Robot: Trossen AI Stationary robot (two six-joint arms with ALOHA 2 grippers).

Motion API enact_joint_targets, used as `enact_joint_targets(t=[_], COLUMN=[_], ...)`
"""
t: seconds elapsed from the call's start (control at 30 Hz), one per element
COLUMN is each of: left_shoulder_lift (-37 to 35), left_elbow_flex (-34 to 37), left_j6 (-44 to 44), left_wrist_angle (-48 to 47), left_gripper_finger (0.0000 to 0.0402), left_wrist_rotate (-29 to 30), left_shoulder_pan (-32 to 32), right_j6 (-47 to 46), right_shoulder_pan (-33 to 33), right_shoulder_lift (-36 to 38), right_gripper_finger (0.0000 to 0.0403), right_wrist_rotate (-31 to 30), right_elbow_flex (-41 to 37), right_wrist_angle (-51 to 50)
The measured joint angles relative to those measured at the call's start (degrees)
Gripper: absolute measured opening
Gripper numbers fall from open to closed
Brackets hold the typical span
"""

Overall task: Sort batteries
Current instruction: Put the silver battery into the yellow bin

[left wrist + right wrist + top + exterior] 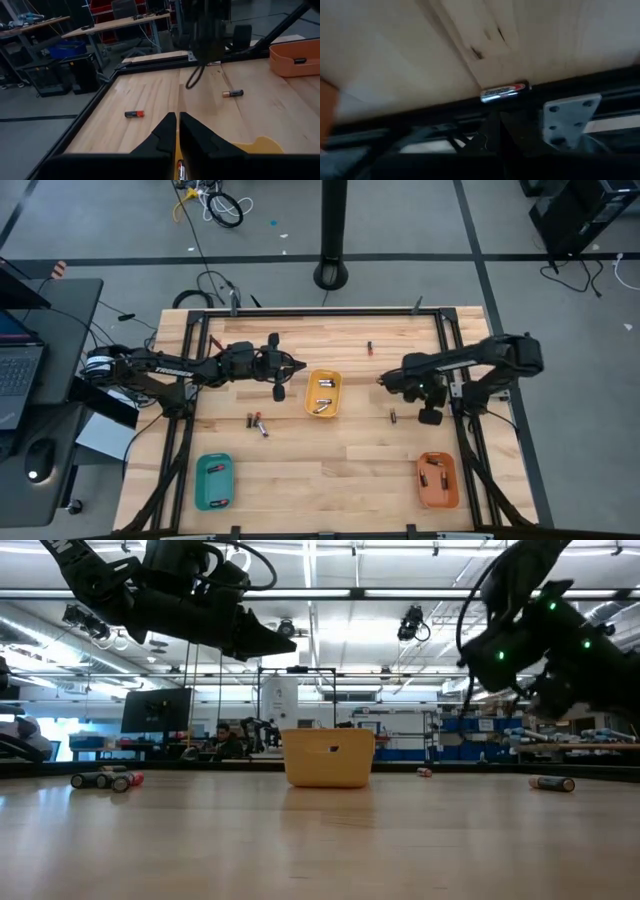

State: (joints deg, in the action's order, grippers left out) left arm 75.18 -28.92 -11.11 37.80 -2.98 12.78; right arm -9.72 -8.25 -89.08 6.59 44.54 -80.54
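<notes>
Jaws of the left gripper (177,131) are closed and empty just beside the yellow tray (322,394); the right gripper (383,380) hovers beyond it, jaws unreadable.

Small smooth cylinders roll easily on the pale wooden desk (330,470): batteries (258,422) lie loose by the left arm, another (393,416) near the right. Best to descend square across a cell's length, gripping mid-body.

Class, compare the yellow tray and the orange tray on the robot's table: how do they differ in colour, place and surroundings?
The yellow tray is yellow and sits mid-table; the orange tray is orange and sits near the right front corner. The left gripper hangs just beside the yellow tray; no gripper is near the orange tray. Both hold batteries and rest on the wooden table.
</notes>
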Motion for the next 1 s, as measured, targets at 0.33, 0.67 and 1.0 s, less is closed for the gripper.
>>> enact_joint_targets(t=[0.33, 0.67, 1.0], left_shoulder_lift=[0.0, 0.0, 0.0], left_elbow_flex=[0.0, 0.0, 0.0], left_j6=[-0.2, -0.4, -0.4], left_wrist_angle=[0.0, -0.1, -0.2], left_gripper_finger=[0.0028, 0.0028, 0.0028], left_wrist_rotate=[0.0, 0.0, 0.0], left_shoulder_pan=[0.0, 0.0, 0.0], right_j6=[5.0, 3.1, 0.3], right_shoulder_pan=[-0.8, -1.4, -5.4], right_shoulder_lift=[-9.5, -13.7, -17.8], right_gripper_finger=[0.0007, 0.0007, 0.0007], right_wrist_rotate=[-0.9, -0.9, -1.0], right_elbow_flex=[0.0, -0.6, -1.5], right_wrist_angle=[2.9, 1.9, 2.3])
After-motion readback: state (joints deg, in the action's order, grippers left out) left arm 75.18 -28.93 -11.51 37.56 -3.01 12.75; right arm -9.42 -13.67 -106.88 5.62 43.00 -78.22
